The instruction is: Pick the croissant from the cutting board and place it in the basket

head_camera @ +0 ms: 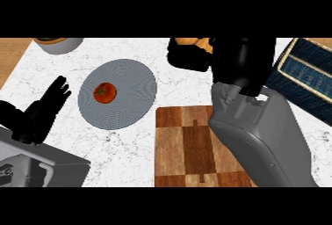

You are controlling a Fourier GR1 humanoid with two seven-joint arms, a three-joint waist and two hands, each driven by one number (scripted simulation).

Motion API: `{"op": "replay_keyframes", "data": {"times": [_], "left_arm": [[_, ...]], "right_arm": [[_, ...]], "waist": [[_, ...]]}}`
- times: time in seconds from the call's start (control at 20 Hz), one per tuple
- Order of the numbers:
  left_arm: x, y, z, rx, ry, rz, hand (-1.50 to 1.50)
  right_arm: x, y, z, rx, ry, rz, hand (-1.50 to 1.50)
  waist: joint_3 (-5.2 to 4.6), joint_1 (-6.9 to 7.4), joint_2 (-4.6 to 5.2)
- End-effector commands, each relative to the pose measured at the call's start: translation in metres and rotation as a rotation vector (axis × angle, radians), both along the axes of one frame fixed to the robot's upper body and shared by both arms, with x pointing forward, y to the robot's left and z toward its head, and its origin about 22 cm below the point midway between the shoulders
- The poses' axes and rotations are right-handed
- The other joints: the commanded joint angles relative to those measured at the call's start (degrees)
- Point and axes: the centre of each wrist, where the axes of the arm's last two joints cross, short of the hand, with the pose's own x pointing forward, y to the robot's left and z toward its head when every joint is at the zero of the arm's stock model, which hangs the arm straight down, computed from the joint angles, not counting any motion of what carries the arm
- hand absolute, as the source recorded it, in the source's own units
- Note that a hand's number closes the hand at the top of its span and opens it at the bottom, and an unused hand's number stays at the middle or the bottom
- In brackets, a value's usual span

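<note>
1. The croissant (191, 42) is off the cutting board (194, 145). It sits in the right hand (194, 59) at the view's top edge, over the bench (130, 149), with the basket (301, 74) near on the right.
2. The right hand's fingers are curled round the pastry and hide most of it; only an orange-brown strip shows above them.
3. The left hand (45, 110) rests at the left, fingers straight and spread, holding nothing.
4. Handling, as a judgement: a croissant is light, soft and flaky, so it crushes and sheds crust easily. The thick middle is the best place to hold it, since the thin tips break off.
5. The visible strip runs roughly left to right across the view. That suggests the long axis lies crosswise to the fingers, but the tips are hidden, so I cannot tell which way they point.
6. A tomato (105, 93) lies on a grey plate (130, 74), well apart from the basket.
</note>
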Motion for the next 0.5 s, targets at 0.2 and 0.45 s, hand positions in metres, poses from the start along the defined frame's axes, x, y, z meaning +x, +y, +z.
{"op": "replay_keyframes", "data": {"times": [0.2,0.45], "left_arm": [[0.002,-0.001,-0.005,0.060,0.051,0.083,0.00],[0.013,0.000,0.007,0.050,0.031,0.083,0.00]], "right_arm": [[0.036,-0.039,0.064,0.029,0.011,-0.200,1.50],[0.065,-0.101,0.063,-0.079,0.053,-0.349,1.50]], "waist": [[0.04,0.39,0.30],[0.07,-0.27,0.41]]}}
